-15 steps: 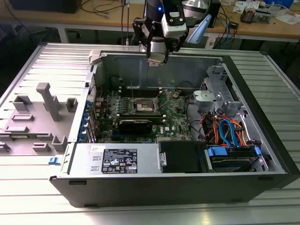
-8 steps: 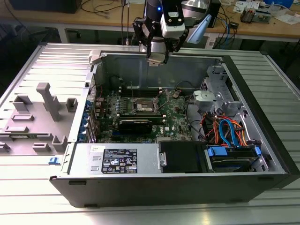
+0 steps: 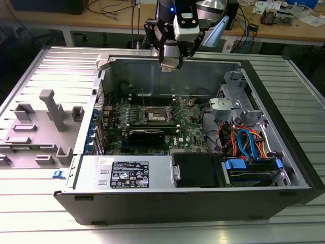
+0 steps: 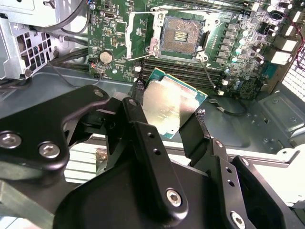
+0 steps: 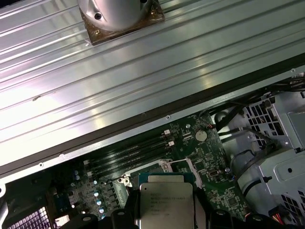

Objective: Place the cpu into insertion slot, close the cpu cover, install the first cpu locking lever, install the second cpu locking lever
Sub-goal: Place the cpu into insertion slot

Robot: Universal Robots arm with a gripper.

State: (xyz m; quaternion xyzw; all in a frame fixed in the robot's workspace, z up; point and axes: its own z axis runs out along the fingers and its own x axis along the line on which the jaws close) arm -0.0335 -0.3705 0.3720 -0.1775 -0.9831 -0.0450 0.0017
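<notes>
Your gripper (image 3: 170, 64) hangs over the far wall of the open computer case (image 3: 152, 206), its two black fingers (image 4: 139, 125) clamped on opposite edges of the cpu (image 4: 170, 107). You have the chip in the air, tilted, its dull silver top facing the camera in both wrist views and a green edge showing along its upper sides in the second wrist view. Look past it in that view and you find the insertion slot (image 4: 183, 35) bare, dark centre exposed, with the cpu cover (image 4: 142, 31) swung open and standing just beside it. The chip is well apart from the socket. Inside the case, the green motherboard (image 3: 190, 127) lies on the floor with the socket (image 3: 157, 115) near its middle, long black memory slots (image 3: 134, 118) beside it and a long black card (image 3: 146, 136) nearer the front. Along the front wall you see a silver labelled box (image 3: 127, 174), then a black box (image 3: 197, 170), then a drive with blue tabs (image 3: 251, 166) under a tangle of orange and blue cables (image 3: 245, 141). To the exterior view's left of the case, a grey fixture tray (image 3: 30, 137) carries several upright grey blocks.
</notes>
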